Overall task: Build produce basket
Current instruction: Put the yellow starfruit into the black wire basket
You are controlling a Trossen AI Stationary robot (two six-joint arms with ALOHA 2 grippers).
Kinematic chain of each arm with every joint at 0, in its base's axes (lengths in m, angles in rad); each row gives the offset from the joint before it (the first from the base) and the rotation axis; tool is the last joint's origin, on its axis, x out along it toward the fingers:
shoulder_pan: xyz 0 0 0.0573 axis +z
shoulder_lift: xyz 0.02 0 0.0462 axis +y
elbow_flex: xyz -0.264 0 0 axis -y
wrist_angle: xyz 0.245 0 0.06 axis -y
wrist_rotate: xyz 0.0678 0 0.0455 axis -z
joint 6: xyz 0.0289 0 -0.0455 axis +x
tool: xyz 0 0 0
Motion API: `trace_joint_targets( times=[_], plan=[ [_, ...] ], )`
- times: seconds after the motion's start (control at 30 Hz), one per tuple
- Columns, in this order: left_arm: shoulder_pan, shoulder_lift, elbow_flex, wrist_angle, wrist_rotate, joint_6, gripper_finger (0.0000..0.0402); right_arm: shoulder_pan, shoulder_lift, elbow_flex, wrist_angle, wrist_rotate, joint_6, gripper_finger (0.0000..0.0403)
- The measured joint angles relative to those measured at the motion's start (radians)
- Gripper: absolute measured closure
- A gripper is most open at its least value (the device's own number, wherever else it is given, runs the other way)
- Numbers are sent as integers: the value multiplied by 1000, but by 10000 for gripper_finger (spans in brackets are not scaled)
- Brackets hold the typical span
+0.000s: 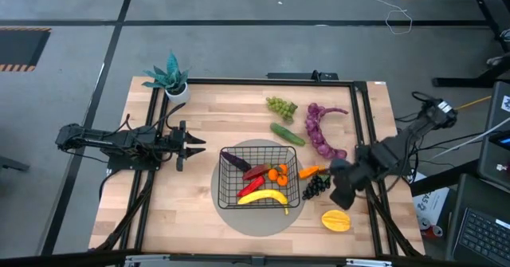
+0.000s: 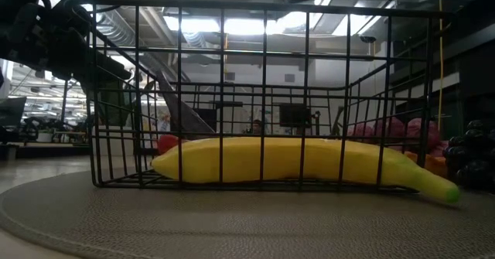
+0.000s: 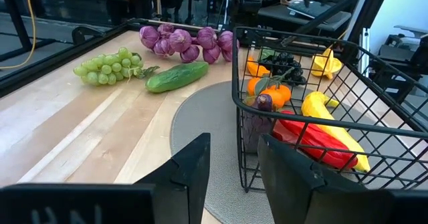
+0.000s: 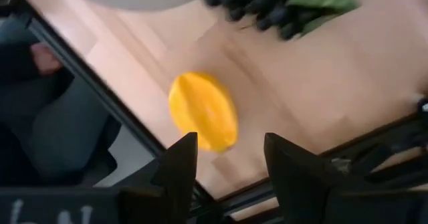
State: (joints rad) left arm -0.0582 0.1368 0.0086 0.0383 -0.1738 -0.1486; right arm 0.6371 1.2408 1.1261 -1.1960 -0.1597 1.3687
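Note:
The black wire basket [image 1: 225, 189] stands on a round grey mat [image 1: 239, 223]. A yellow banana [image 1: 263, 197], a red pepper [image 1: 256, 171], an eggplant [image 1: 233, 159] and oranges [image 1: 277, 174] lie in it. Green grapes [image 1: 280, 105], a cucumber [image 1: 287, 133], red onions [image 1: 323, 127], a carrot [image 1: 311, 171], dark grapes [image 1: 316, 186] and a yellow starfruit [image 1: 335, 220] lie on the table. My right gripper [image 4: 231, 164] hangs open, pointing down above the starfruit [image 4: 202, 110], touching nothing. My left gripper [image 3: 234, 164] waits open and level, left of the basket [image 3: 307, 70].
A teal potted plant [image 1: 169, 79] stands at the table's far left corner. A black frame rail [image 1: 362, 115] runs along the table's right side, close to the starfruit. Bare wood lies between my left gripper and the green grapes [image 3: 107, 65].

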Motion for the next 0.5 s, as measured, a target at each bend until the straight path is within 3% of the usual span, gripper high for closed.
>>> trace_joint_targets(
  times=[0.3, 0.5],
  plan=[
    [0, 0, 0, 0, 0, 0, 280, 203, 159, 10, 196, 27, 120, 226],
    [0, 0, 0, 0, 0, 0, 280, 246, 262, 10, 216, 8, 113, 226]
  ],
)
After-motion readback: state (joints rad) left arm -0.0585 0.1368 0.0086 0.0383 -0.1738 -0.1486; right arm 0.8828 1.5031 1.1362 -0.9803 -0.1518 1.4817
